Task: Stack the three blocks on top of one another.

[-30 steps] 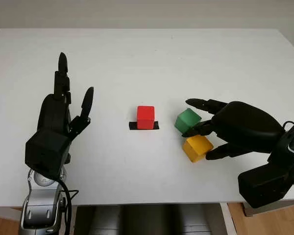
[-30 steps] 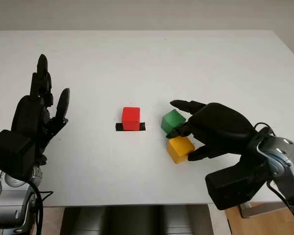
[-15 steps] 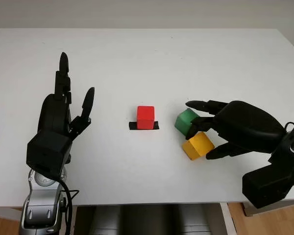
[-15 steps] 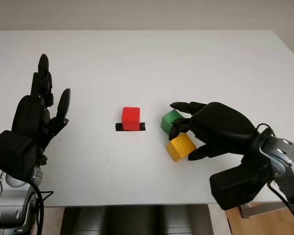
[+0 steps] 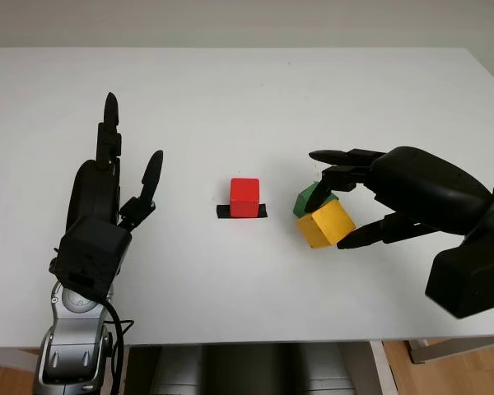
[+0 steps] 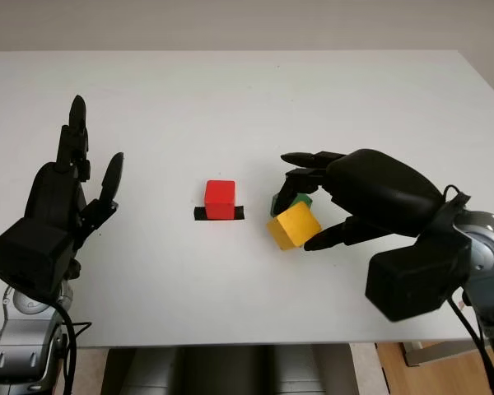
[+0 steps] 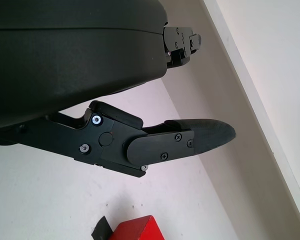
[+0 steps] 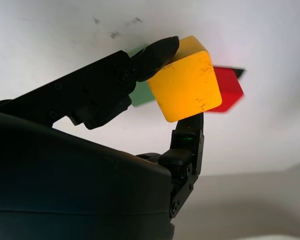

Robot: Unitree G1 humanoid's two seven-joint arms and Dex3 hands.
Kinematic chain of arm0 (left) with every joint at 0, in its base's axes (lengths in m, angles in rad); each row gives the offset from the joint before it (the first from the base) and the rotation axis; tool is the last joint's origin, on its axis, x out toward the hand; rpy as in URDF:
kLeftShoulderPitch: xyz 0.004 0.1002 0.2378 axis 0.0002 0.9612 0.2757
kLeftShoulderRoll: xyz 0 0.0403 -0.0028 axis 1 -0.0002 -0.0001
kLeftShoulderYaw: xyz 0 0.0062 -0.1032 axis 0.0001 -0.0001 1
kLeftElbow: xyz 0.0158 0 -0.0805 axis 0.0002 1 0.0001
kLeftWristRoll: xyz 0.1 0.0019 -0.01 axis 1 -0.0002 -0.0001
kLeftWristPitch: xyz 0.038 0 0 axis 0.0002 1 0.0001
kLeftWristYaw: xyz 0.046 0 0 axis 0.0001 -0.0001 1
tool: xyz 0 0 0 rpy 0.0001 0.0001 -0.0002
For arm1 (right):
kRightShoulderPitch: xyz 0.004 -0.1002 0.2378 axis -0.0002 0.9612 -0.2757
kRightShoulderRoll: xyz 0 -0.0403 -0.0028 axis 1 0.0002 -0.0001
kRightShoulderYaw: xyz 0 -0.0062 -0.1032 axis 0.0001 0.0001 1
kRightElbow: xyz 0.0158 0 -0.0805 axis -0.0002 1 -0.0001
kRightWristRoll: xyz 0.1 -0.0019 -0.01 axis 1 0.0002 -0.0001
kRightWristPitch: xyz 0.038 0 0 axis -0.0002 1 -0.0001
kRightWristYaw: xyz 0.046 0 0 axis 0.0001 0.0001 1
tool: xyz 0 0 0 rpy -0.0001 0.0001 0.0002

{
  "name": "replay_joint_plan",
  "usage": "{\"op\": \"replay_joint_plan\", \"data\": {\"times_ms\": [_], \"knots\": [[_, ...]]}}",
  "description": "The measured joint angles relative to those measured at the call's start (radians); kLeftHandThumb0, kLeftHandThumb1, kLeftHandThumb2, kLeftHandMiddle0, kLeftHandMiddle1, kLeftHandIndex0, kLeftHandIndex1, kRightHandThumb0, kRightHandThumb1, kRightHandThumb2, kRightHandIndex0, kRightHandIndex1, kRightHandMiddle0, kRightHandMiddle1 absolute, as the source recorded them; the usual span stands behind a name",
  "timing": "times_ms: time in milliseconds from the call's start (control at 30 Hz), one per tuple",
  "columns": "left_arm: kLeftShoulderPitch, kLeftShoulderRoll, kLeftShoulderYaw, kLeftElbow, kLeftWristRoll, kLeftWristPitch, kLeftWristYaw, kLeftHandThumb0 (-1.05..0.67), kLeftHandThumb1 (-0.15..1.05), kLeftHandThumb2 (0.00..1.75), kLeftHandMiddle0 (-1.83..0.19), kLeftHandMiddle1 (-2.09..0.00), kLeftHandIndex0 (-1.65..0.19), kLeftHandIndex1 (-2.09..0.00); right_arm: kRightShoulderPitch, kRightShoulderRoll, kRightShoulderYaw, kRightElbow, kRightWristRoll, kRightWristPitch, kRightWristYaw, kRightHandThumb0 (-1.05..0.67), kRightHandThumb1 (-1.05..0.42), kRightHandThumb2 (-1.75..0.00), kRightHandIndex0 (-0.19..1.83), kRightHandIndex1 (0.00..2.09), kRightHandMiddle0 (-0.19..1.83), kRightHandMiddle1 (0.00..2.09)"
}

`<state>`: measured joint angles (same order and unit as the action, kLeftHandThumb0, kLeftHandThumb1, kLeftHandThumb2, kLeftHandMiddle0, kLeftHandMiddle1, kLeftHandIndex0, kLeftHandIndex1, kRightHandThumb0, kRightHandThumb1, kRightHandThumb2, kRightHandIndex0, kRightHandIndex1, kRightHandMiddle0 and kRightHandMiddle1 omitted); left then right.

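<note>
My right hand (image 5: 339, 207) is shut on the yellow block (image 5: 325, 223), holding it tilted just above the table, right of centre. The green block (image 5: 307, 198) sits on the table just behind it, partly hidden by the yellow block and my fingers. A red block (image 5: 244, 197) stands at the centre on a strip of black tape (image 5: 223, 212). In the right wrist view the yellow block (image 8: 186, 85) is pinched between fingertips, with green (image 8: 141, 93) and red (image 8: 227, 90) behind it. My left hand (image 5: 107, 197) is open above the table's left side.
The white table (image 5: 247, 99) has free room at the back and along the front. Its front edge runs just beyond my forearms. The left wrist view catches the red block (image 7: 135, 231) and a corner of the tape.
My right hand closed on the yellow block, lifted it off the table and carried it slightly left and up. It now covers part of the green block. The left hand barely moved.
</note>
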<state>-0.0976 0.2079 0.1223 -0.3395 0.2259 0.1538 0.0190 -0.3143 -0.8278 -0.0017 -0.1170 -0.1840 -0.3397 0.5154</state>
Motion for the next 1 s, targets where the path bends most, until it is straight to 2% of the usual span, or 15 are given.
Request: {"op": "replay_joint_plan", "data": {"times_ms": [167,233,300,467,633,800,900,1000], "knots": [[-0.001,0.0,-0.01,0.001,0.013,-0.001,0.001,-0.67,1.05,0.56,0.14,-0.05,0.09,-0.06,-0.112,0.041,-0.003,0.0,0.123,0.136,0.071,-0.3,-0.84,-0.05,0.3,0.05,0.61,1.19],[-0.003,0.0,-0.011,0.005,0.012,-0.003,0.002,-0.67,1.05,0.56,0.14,-0.05,0.09,-0.06,-0.169,0.061,0.003,0.008,0.15,0.214,0.093,-0.3,-0.84,-0.05,0.3,0.05,0.6,1.28],[-0.007,-0.001,-0.012,0.009,0.008,-0.003,0.003,-0.67,1.05,0.55,0.13,-0.06,0.09,-0.06,-0.25,0.093,0.023,0.052,0.165,0.294,0.112,-0.33,-0.83,-0.05,0.31,0.06,0.59,1.35],[-0.015,-0.003,-0.015,0.015,0.014,-0.004,0.012,-0.68,1.05,0.57,0.13,-0.06,0.09,-0.06,-0.394,0.18,0.078,0.194,0.159,0.392,0.134,-0.42,-0.86,-0.06,0.31,0.05,0.51,1.52],[-0.015,-0.006,-0.019,0.016,0.019,-0.001,0.02,-0.69,1.05,0.57,0.13,-0.05,0.09,-0.06,-0.458,0.262,0.111,0.291,0.158,0.497,0.14,-0.43,-0.88,-0.06,0.29,0.05,0.4,1.65],[-0.015,-0.008,-0.023,0.015,0.019,-0.001,0.022,-0.69,1.05,0.57,0.14,-0.05,0.1,-0.05,-0.517,0.326,0.139,0.302,0.137,0.71,0.112,-0.42,-0.91,-0.06,0.3,0.05,0.33,1.76],[-0.015,-0.015,-0.026,0.014,0.02,0.004,0.028,-0.7,1.05,0.56,0.14,-0.05,0.1,-0.05,-0.545,0.359,0.152,0.299,0.128,0.829,0.097,-0.43,-0.95,-0.07,0.24,0.02,0.25,1.79],[-0.015,-0.018,-0.028,0.014,0.023,0.007,0.029,-0.71,1.05,0.56,0.14,-0.05,0.1,-0.05,-0.552,0.379,0.158,0.29,0.129,0.903,0.097,-0.43,-0.96,-0.06,0.23,0.03,0.24,1.84]]}}
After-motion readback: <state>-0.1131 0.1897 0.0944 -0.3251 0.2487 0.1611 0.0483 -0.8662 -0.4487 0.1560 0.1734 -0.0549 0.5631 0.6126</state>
